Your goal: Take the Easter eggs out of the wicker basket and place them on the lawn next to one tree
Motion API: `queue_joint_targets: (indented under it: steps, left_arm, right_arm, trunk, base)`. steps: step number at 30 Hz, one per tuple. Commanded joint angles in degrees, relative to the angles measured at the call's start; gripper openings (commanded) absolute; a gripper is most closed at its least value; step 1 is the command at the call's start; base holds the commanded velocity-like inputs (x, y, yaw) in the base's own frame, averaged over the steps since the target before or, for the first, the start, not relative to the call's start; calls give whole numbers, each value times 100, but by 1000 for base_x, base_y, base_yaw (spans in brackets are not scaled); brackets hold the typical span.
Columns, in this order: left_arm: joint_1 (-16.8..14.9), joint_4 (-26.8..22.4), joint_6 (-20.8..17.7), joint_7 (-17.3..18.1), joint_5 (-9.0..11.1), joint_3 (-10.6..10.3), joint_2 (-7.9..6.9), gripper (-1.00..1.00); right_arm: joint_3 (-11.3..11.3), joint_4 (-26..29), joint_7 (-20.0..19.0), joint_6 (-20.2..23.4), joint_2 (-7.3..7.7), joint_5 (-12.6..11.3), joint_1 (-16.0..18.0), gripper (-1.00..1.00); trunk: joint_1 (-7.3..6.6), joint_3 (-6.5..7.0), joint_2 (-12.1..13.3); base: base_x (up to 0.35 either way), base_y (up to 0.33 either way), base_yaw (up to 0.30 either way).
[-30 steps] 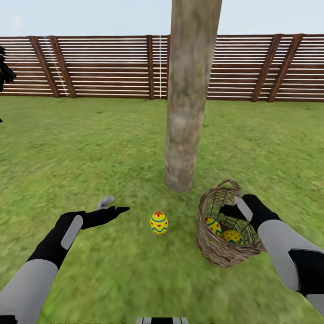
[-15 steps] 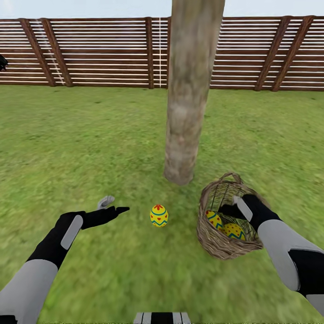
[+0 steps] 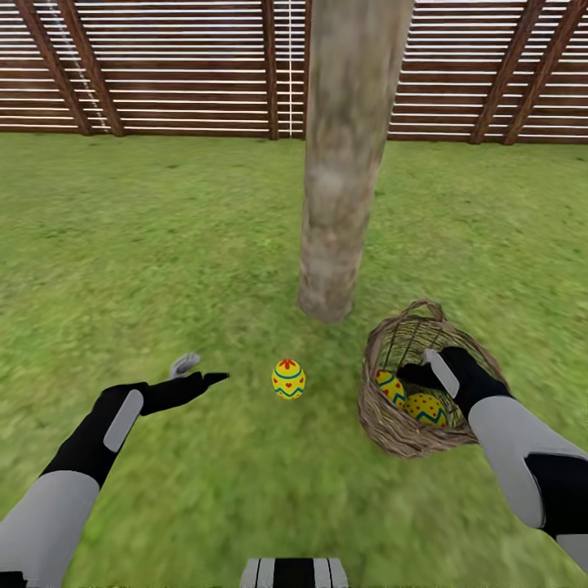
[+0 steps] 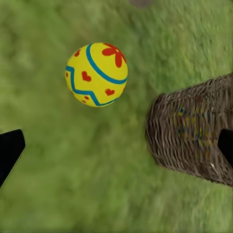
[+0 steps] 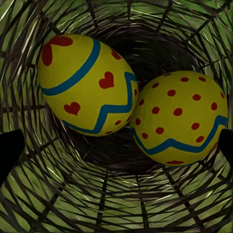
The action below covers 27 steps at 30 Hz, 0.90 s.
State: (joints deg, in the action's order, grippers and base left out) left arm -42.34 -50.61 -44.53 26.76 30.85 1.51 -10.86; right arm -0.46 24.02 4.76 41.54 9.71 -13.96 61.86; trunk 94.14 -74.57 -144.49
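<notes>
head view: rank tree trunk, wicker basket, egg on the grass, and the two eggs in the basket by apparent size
1. Tree trunk
2. Wicker basket
3. Egg on the grass
4. Basket eggs: zigzag one and dotted one; both partly hidden, so they can't be ranked against each other or firmly against the grass egg.

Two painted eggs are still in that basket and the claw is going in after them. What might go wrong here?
The two eggs touch, so the open right claw may nudge one while closing on the other. The wicker basket might tip. The egg on the grass could roll if bumped.
</notes>
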Motion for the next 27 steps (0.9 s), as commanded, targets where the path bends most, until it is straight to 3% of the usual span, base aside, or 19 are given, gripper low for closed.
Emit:
queue_joint_targets:
  steps: [1,23,27]
  left_arm:
    - [-3,-2,-38,13,16,80,-16,100]
    - [-3,-10,-38,22,17,112,-59,100]
    - [-3,-10,-38,22,17,112,-57,100]
  right_arm:
    - [-6,90,50,21,3,-49,1,100]
    - [20,142,38,-190,4,-34,1,100]
    - [20,150,39,-190,8,-21,1,100]
  trunk:
    - [1,-27,-3]
    - [58,-515,-33]
    - [58,-515,-33]
  base:
    - [0,0,0]
    - [0,0,0]
    - [0,0,0]
